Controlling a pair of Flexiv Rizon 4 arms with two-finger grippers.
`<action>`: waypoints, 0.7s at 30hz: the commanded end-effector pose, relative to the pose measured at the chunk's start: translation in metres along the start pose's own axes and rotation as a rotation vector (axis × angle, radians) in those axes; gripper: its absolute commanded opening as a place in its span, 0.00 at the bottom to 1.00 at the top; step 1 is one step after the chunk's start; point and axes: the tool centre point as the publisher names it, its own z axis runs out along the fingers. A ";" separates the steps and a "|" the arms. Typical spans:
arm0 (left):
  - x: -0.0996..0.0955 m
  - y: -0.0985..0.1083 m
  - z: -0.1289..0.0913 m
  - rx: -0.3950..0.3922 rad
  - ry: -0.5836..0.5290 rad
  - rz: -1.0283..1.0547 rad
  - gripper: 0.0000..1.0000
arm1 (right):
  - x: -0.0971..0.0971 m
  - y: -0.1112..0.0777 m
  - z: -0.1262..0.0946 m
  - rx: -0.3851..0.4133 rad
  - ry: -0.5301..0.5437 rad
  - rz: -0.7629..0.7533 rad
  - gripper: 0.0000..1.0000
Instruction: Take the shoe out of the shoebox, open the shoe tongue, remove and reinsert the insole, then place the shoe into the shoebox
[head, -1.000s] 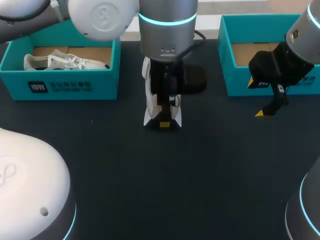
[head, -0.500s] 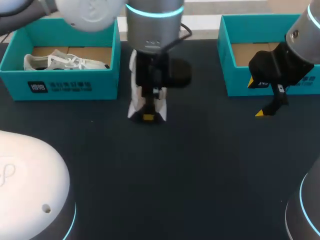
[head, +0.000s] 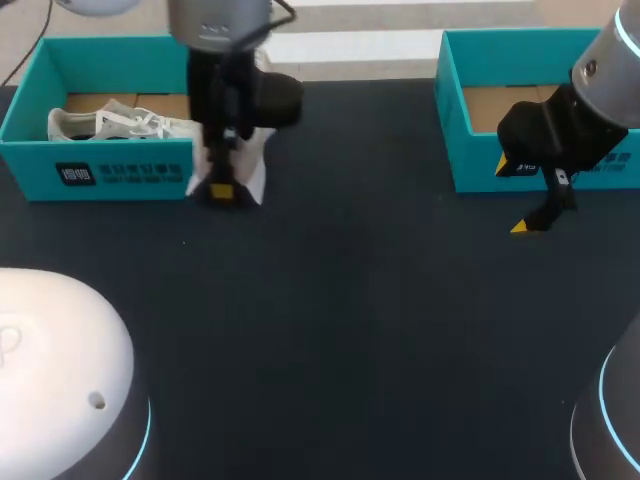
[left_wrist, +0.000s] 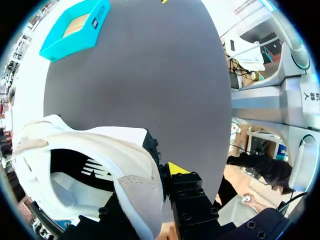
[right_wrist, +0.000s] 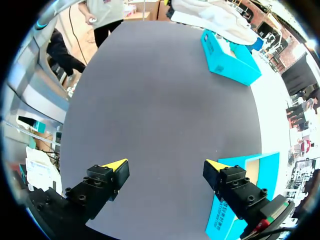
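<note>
Now the left gripper clamps the white sneaker, which hangs upright just beside the left shoebox's right wall. The right gripper, fingers spread and empty, sits well apart.

Room to pass over the dark table's middle and near side. Left shoebox and right shoebox block the far corners.
</note>
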 end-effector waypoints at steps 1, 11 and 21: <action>-0.013 0.054 0.001 0.073 -0.012 -0.011 0.00 | 0.000 0.000 0.001 0.002 -0.001 0.000 1.00; -0.040 0.129 0.005 0.012 -0.015 0.013 0.00 | 0.000 0.000 0.001 0.002 -0.001 0.000 1.00; -0.059 0.161 0.012 -0.006 0.018 -0.064 0.00 | 0.000 0.000 0.001 0.002 -0.001 0.000 1.00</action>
